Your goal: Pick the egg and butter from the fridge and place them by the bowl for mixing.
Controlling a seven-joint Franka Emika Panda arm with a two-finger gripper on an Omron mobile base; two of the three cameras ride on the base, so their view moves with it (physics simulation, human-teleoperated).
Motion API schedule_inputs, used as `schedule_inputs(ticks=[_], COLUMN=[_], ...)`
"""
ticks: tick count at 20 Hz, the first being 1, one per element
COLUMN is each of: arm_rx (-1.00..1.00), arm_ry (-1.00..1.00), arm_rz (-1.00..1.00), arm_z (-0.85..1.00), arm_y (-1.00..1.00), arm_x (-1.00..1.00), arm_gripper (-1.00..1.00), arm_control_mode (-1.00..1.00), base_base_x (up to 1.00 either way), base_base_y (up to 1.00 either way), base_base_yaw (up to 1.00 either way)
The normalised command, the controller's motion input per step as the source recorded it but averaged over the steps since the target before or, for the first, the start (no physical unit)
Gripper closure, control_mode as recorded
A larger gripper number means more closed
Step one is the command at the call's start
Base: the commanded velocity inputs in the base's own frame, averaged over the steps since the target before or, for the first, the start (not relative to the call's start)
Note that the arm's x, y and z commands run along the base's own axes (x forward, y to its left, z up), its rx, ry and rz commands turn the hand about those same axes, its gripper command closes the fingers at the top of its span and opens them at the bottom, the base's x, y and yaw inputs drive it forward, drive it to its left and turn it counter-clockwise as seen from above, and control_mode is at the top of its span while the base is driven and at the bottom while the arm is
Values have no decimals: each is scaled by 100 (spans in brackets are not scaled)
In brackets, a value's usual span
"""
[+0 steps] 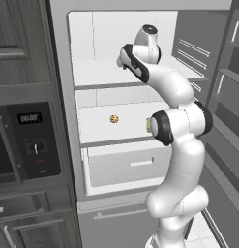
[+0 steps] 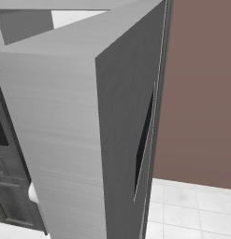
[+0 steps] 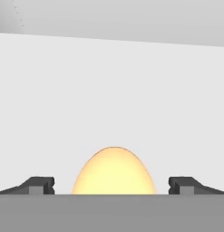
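Note:
The fridge (image 1: 62,97) stands open, showing its white shelves. My arm reaches onto the upper shelf (image 1: 99,72). In the hand view, the yellow-orange egg (image 3: 114,172) lies on the white shelf floor, straight ahead between my fingertips (image 3: 41,185). My gripper (image 3: 112,186) is open, with a gap between each tip and the egg. On the middle shelf, a bit of the olive-yellow butter (image 1: 148,125) peeks out from behind my elbow. The bowl is out of view.
A brown speckled cookie (image 1: 114,118) lies on the middle shelf, above the white drawer (image 1: 128,167) with its handle. A dark oven unit (image 1: 31,140) with a display stands left of the fridge. The grey fridge door (image 2: 65,140) blocks the right base view.

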Motion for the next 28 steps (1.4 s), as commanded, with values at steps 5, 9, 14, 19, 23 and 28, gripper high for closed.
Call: schedule_inputs(ticks=[5,9,14,19,23,28], arm_rx=[0,1,4,3,2,2], arm_ry=[0,0,0,0,0,0], arm_rz=[0,0,2,3,2,2], arm_z=[-6,-11,-6,-1,0,12], arm_y=[0,-5,-2,0,0,0], arm_x=[14,0,-39,-75,-77,-79], arm_gripper=[100,100,100,100,100,100], arm_control_mode=[-100,-100,-100,-100,-100,-100], base_base_x=[0,0,0,0,0,0], base_base_y=[0,0,0,0,0,0], base_base_yaw=[0,0,0,0,0,0])
